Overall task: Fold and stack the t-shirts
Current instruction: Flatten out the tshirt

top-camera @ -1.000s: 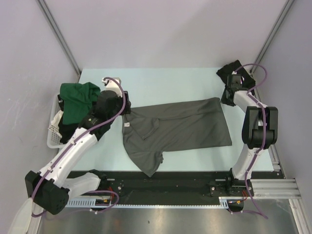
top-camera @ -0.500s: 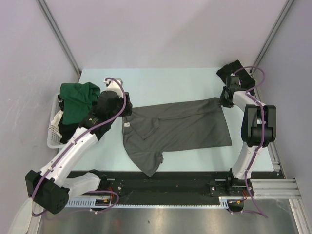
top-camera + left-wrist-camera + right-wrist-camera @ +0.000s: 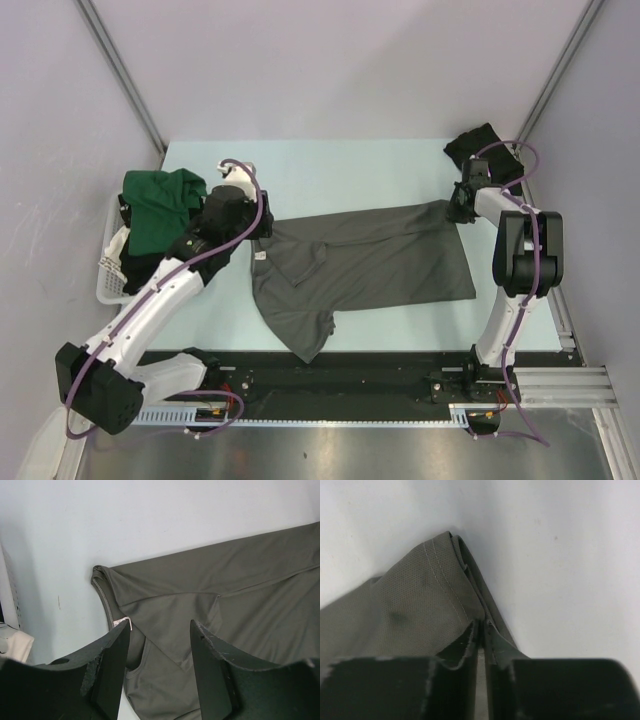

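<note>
The charcoal grey t-shirt [image 3: 370, 262] lies spread on the table's middle, one sleeve trailing toward the front edge. My left gripper [image 3: 262, 226] hovers open over its collar end [image 3: 150, 630], both fingers high above the cloth, not touching. My right gripper [image 3: 453, 208] is shut on the shirt's far right hem corner [image 3: 440, 585]. The black t-shirt [image 3: 482, 146] sits bunched at the back right corner. The dark green t-shirt [image 3: 160, 205] hangs over the basket at the left.
The white slatted basket [image 3: 108, 270] stands off the table's left edge, partly under my left arm. The pale blue table [image 3: 330, 170] ends at a black rail at the front. Grey walls close in at back and sides.
My right gripper has moved down slightly at the grey shirt's far right corner and closed on it. The left gripper has shifted slightly.
</note>
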You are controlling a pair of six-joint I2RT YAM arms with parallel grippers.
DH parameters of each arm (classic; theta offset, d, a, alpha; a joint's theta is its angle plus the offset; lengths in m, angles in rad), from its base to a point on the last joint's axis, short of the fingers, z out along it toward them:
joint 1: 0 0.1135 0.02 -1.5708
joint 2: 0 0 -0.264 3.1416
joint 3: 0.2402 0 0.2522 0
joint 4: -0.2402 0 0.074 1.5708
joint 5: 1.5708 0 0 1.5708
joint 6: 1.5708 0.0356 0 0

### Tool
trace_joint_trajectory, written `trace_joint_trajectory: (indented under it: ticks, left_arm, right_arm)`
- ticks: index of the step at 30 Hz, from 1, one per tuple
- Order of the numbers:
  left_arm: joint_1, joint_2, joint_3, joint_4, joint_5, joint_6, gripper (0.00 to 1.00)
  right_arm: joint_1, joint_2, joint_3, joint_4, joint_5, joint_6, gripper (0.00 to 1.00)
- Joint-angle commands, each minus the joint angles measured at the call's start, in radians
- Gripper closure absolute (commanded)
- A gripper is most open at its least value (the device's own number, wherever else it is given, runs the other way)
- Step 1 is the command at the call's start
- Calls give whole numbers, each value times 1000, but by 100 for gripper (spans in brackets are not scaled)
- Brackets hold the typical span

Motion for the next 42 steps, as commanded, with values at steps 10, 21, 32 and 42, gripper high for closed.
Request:
trace_joint_trajectory:
  ticks: [10,21,32,42]
  left_arm:
    - [-31,20,-14,-24,10,-80,47]
    - [-143,121,-150,-11,33,-217,47]
    - [-211,315,-161,5,67,-315,44]
    - [-265,465,-54,-44,-2,-325,46]
  right_arm:
    - [-3,-39,44,32,-20,6,100]
    - [-17,-70,78,13,-48,3,100]
    - [-31,-61,102,1,-63,5,100]
    - [-52,-59,121,-5,-117,11,100]
